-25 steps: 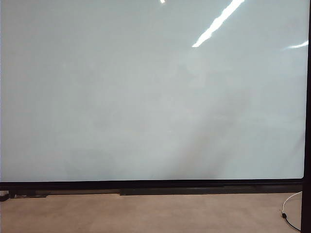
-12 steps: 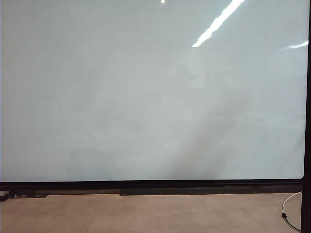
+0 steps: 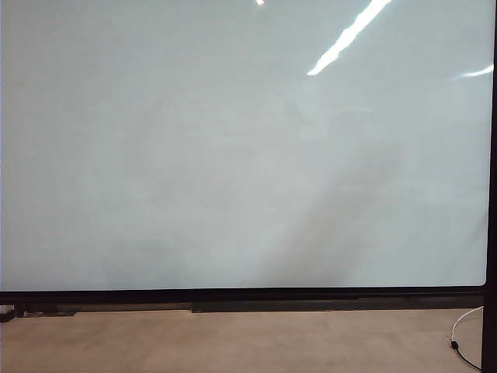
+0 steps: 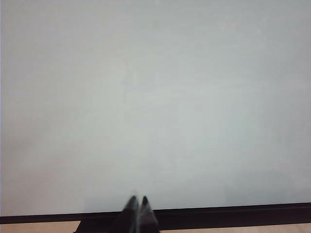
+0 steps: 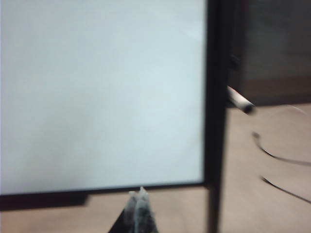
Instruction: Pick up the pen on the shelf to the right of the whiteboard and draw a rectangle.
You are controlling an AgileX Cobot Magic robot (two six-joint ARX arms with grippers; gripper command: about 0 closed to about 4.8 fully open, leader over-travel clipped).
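The whiteboard [image 3: 233, 155] fills the exterior view, glossy and blank, and no rectangle shows on it. Neither gripper appears in that view. In the right wrist view the pen [image 5: 239, 100], white with a dark tip, sticks out just past the board's black right frame [image 5: 214, 121]. Its shelf is only a dark blur there. My right gripper [image 5: 137, 193] is shut and empty, facing the board's lower right corner, well short of the pen. My left gripper [image 4: 138, 200] is shut and empty, facing the board's [image 4: 155, 97] lower edge.
A tan surface [image 3: 233, 342] runs below the board's black bottom frame [image 3: 334, 306]. A thin cable [image 3: 462, 342] curls at the lower right, and the cable [image 5: 277, 155] also lies below the pen. Ceiling lights reflect at the board's top right.
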